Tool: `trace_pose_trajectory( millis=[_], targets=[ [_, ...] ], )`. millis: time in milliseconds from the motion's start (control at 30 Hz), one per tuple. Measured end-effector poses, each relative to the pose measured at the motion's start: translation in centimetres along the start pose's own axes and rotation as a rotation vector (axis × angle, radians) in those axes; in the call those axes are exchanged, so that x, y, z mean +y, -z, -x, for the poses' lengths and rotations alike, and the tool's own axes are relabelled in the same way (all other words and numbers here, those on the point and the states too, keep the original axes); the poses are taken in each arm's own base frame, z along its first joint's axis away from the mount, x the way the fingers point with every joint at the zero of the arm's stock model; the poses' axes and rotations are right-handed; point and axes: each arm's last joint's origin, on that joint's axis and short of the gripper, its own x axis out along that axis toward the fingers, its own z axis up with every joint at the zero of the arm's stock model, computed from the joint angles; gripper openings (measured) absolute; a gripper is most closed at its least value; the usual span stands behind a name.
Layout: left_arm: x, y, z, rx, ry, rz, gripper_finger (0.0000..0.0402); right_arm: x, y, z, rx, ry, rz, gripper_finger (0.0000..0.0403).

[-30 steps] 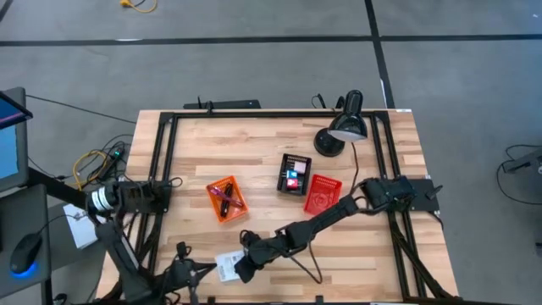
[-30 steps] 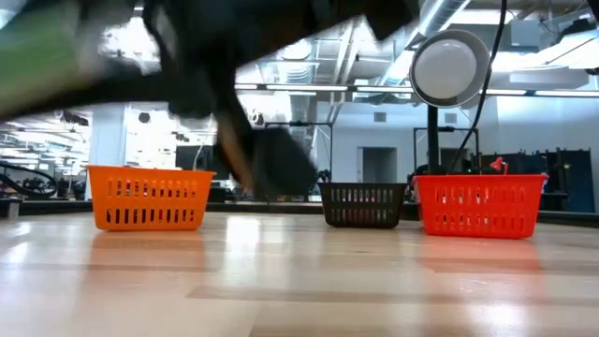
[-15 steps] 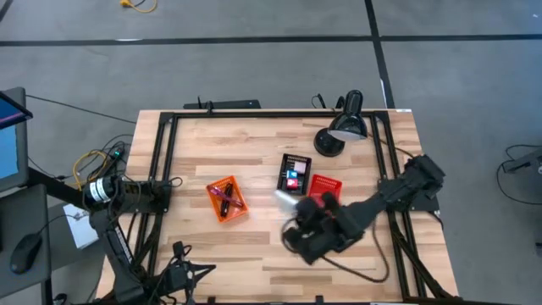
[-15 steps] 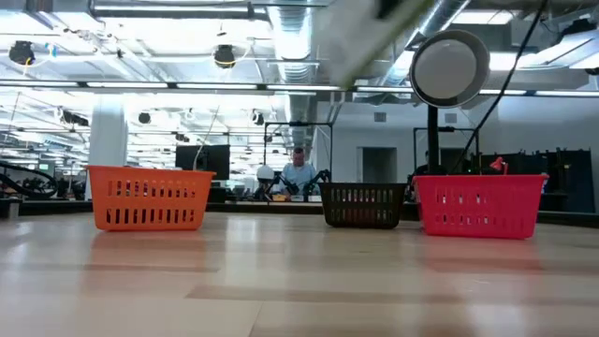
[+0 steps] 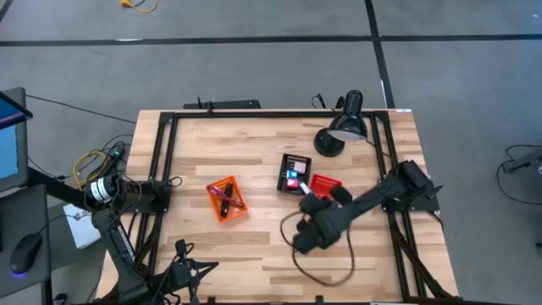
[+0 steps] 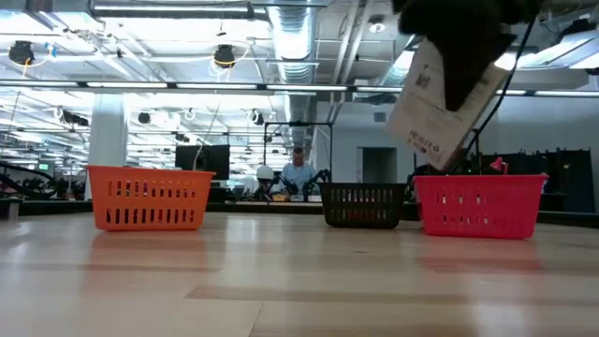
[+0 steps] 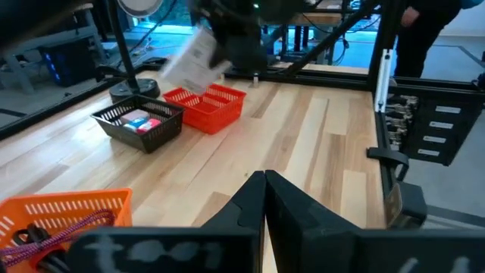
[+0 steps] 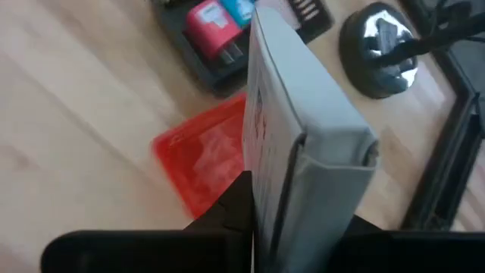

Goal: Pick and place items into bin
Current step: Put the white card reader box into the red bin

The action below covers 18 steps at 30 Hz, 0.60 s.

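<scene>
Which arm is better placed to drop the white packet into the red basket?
Right: its gripper already holds the white card-like packet above the red plastic basket. The left gripper waits at the table's left edge.

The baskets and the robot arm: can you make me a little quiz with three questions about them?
1. True or false: the right gripper holds a white packet.
2. Which basket holds cables: A orange basket, B red basket, C black basket?
3. Fill in: the packet hangs in the air near the ___ basket.

Key: 1 true. 2 A. 3 red.
</scene>
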Motion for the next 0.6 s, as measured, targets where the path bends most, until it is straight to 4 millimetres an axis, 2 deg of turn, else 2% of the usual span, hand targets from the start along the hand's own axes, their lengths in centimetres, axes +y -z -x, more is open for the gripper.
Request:
trace_pose_trajectory(
  millis=[100, 167, 333, 467, 600],
  targets=[
    [-0.1, 0.2, -0.1, 0.022, 0.001, -0.004, 0.0000, -0.4, -1.4, -1.2, 0.067, 0.026, -0.004, 0.0045],
    [-0.1, 0.3, -0.1, 0.029, 0.001, -0.005, 0.0000, -0.3, -1.6, -3.1, 0.159, 0.055, 0.014, 0.0045],
    [-0.1, 0.5, -0.1, 0.047, 0.001, -0.012, 0.0000, -1.4, -2.0, -5.5, 0.364, 0.070, -0.013, 0.0044],
    [-0.1, 0.5, -0.2, 0.044, -0.003, -0.021, 0.0000, -2.0, -2.0, -5.9, 0.369, 0.086, 0.012, 0.0046],
    [-0.1, 0.5, -0.4, 0.051, -0.007, -0.017, 0.0000, -2.4, -1.9, -7.5, 0.404, 0.120, 0.085, 0.0046]
  ],
)
